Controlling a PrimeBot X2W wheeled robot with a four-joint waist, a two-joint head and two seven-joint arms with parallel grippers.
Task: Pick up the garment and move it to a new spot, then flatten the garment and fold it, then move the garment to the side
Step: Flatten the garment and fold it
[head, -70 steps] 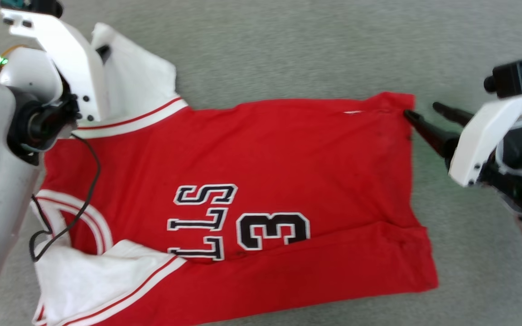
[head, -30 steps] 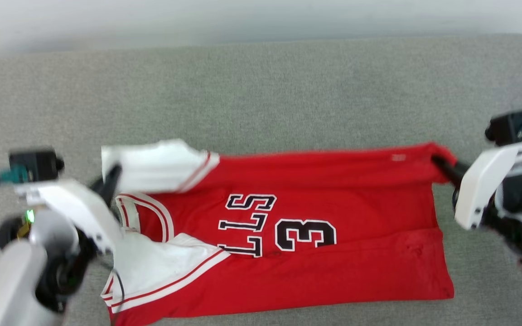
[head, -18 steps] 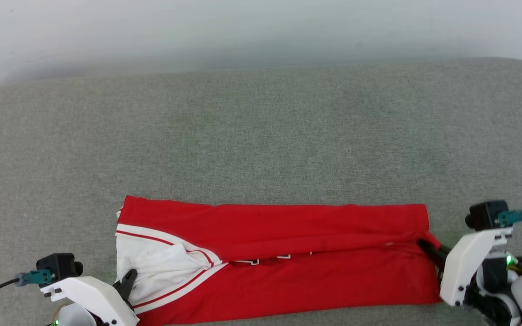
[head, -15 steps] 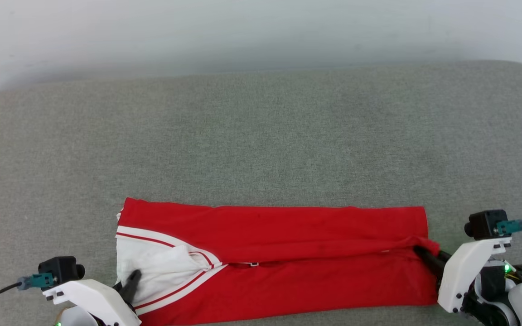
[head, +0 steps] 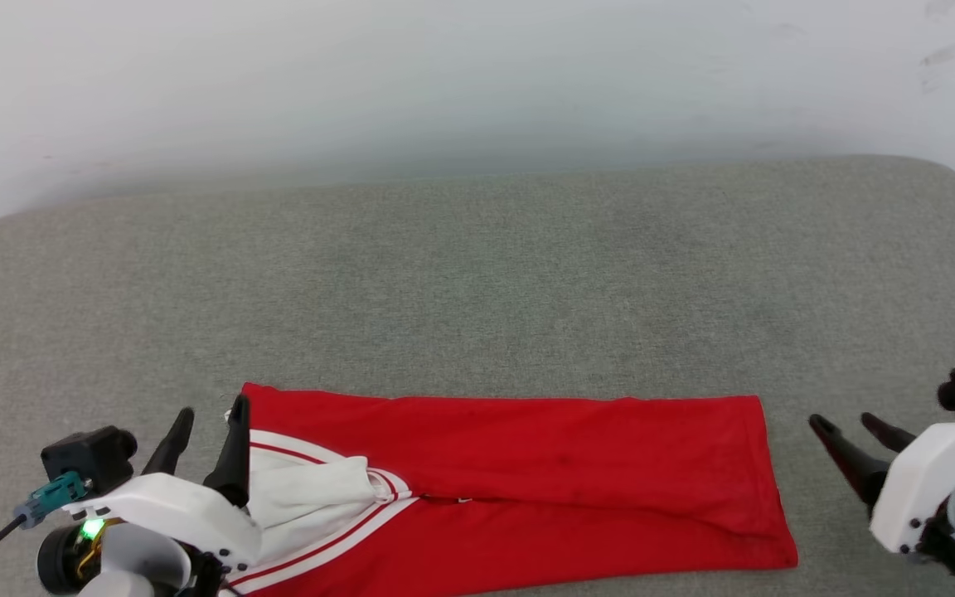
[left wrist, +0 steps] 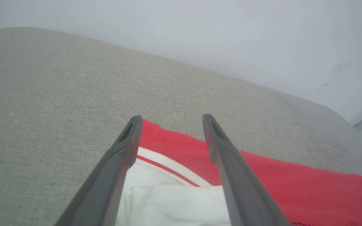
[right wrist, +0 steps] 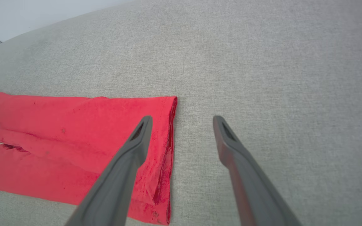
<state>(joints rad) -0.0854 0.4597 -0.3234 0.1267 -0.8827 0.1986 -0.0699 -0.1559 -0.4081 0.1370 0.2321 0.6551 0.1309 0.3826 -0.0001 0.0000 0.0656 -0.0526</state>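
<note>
The garment (head: pixel 527 464) lies folded into a long red strip across the near part of the grey surface, plain red side up, with a white sleeve and striped trim (head: pixel 312 497) showing at its left end. My left gripper (head: pixel 210 419) is open just above that left end, its fingers straddling the top left corner (left wrist: pixel 156 135) without holding cloth. Off the strip's right edge (right wrist: pixel 170 125) my right gripper (head: pixel 846 424) is open and empty, a short gap from the cloth. The lettering is hidden inside the fold.
The garment rests on a grey fabric cushion (head: pixel 477 282) with a rounded far right corner (head: pixel 942 178). A pale wall (head: pixel 477 75) rises behind the cushion's far edge. Bare cushion stretches beyond the garment and to its right (right wrist: pixel 278 78).
Both grippers pulled the far edge over toward me, folding the jersey into a strip and hiding the lettering, then let go, opened and drew back. The head camera also tilted up.
</note>
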